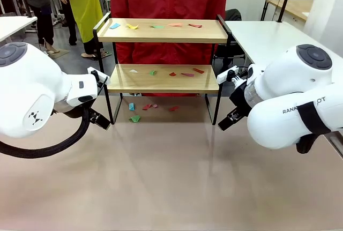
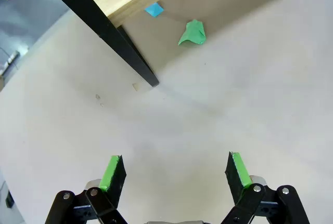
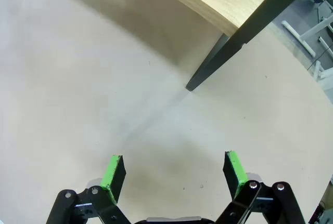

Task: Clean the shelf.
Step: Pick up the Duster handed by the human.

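Scraps (image 1: 174, 25) litter the shelf (image 1: 161, 83) ahead; left claw (image 2: 175, 157) and right claw (image 3: 174, 156) hang spread wide and empty, flanking its legs low over the desk (image 1: 171, 177), likely staged for clearing.

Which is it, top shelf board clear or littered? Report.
Littered: coloured scraps lie in a row along the top board of the shelf.

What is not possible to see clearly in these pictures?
- Front view: the scraps on the shelf are too small to tell their material.
- Both wrist views: the shelf is cut off by the top edge, so its board tops are mostly out of view.
- Front view: the lower board hides part of the person behind it.
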`<state>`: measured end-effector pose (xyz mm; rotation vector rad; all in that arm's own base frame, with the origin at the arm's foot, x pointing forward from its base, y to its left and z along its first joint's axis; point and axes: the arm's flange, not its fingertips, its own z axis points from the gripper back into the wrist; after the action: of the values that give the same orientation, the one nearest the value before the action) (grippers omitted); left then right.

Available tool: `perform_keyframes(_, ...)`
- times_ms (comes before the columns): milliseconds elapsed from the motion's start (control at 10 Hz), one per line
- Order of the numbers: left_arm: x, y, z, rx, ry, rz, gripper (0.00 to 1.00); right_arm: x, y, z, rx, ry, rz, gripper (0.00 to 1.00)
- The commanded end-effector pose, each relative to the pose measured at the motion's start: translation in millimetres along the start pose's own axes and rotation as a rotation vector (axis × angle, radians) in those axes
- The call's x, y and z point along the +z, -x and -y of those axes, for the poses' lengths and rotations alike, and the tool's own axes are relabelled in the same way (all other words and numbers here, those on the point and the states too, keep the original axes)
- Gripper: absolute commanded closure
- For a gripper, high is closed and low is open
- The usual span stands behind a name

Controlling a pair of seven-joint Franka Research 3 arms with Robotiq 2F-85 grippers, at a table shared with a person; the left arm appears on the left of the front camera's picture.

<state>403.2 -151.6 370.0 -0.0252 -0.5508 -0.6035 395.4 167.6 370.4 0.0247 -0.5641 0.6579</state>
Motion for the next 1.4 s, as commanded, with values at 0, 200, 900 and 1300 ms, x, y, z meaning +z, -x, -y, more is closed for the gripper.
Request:
perform_keyframes(0,0,0,0,-0.001,0.000,0.000,0.00,0,0,0,-0.001,0.000,0.000,0.00)
perform_keyframes(200,11,-7,-10,0.014,0.089,0.000,0.00,17,-18,12,-0.012,0.005,0.023,0.00)
perform_keyframes(900,122,12,-158,-0.242,0.511,0.194,0.00,150,39,180,-0.023,-0.217,0.412,0.00)
perform_keyframes(1300,94,32,-223,-0.314,0.629,0.459,0.00,130,109,278,0.076,-0.283,0.584,0.00)
